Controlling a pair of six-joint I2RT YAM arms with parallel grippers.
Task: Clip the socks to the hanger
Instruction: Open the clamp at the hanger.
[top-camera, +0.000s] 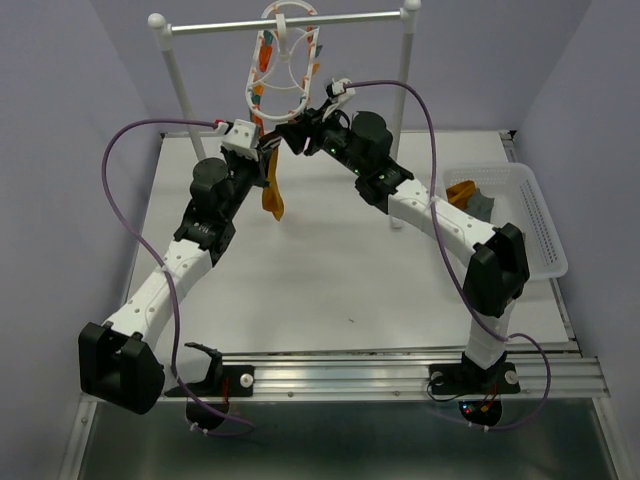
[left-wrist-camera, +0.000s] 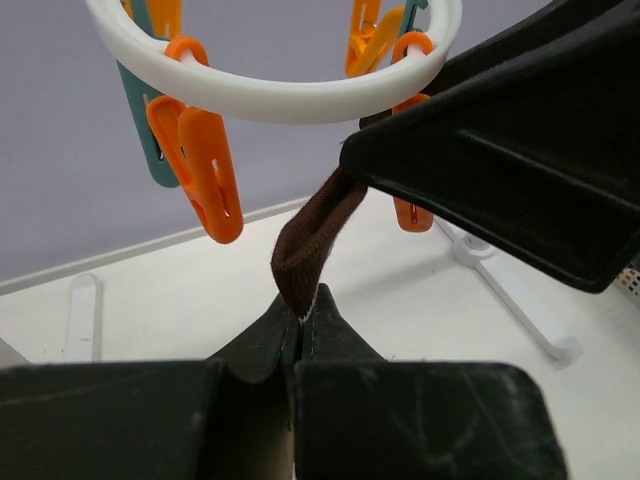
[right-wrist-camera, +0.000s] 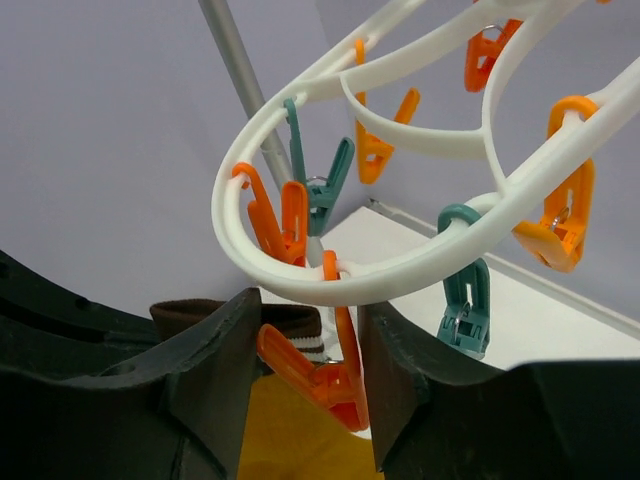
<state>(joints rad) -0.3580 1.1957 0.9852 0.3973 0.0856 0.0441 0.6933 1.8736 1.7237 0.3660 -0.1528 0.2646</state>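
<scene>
A sock (top-camera: 273, 192), its dark cuff pinched in the closed left gripper (left-wrist-camera: 303, 318), is held just below the hanger (right-wrist-camera: 400, 275), where a clip (right-wrist-camera: 300, 367) is being let go by the right gripper (right-wrist-camera: 310, 330) — the cuff is best fed deep before release.

The rail (top-camera: 340, 20) stands at the back of the worktop (top-camera: 330, 280), and the hanger (top-camera: 283, 60) hangs from its bar, near the middle. Both hands meet under the hanger's lower end: the left hand (left-wrist-camera: 303, 318) on the left, the right hand (right-wrist-camera: 310, 305) just beside it on the right. A sock (top-camera: 274, 195) hangs down from the left hand, above the worktop. A clip (right-wrist-camera: 300, 365) sits between the right hand's fingers. The basket (top-camera: 545, 220) lies at the worktop's right edge, with two socks (top-camera: 470, 195) in it.
</scene>
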